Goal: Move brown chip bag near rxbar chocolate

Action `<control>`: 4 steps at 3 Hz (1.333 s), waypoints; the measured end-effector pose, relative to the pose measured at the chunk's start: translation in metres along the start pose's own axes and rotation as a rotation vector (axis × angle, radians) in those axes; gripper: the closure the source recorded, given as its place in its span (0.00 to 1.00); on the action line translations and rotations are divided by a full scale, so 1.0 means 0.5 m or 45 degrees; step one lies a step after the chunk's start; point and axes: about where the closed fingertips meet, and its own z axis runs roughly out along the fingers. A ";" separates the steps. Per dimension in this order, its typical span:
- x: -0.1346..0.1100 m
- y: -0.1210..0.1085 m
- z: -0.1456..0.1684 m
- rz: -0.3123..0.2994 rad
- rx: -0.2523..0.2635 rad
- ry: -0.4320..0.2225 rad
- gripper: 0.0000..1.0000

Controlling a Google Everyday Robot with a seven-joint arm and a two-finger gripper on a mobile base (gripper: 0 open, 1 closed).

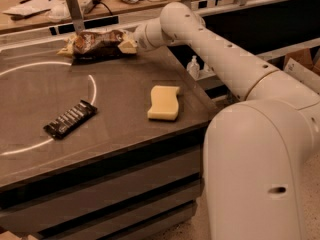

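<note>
The brown chip bag (97,42) is at the far edge of the dark table (125,139), with pale ends and a dark shadow under it. My gripper (131,41) is at the bag's right end and is closing on it. The arm reaches in from the right. The rxbar chocolate (70,119), a flat black bar with white lettering, lies at the front left of the table, well apart from the bag.
A pale yellow sponge (164,102) lies right of centre, near the table's right edge. A white circle line (92,86) is marked on the tabletop. A small bottle (194,66) stands beyond the right edge. A cluttered desk (40,6) runs behind.
</note>
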 end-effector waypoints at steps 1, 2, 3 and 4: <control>-0.044 0.025 -0.050 -0.027 -0.065 -0.059 0.99; -0.076 0.085 -0.123 -0.034 -0.167 -0.089 1.00; -0.077 0.180 -0.185 -0.011 -0.287 -0.080 1.00; -0.055 0.311 -0.242 0.004 -0.452 -0.030 0.97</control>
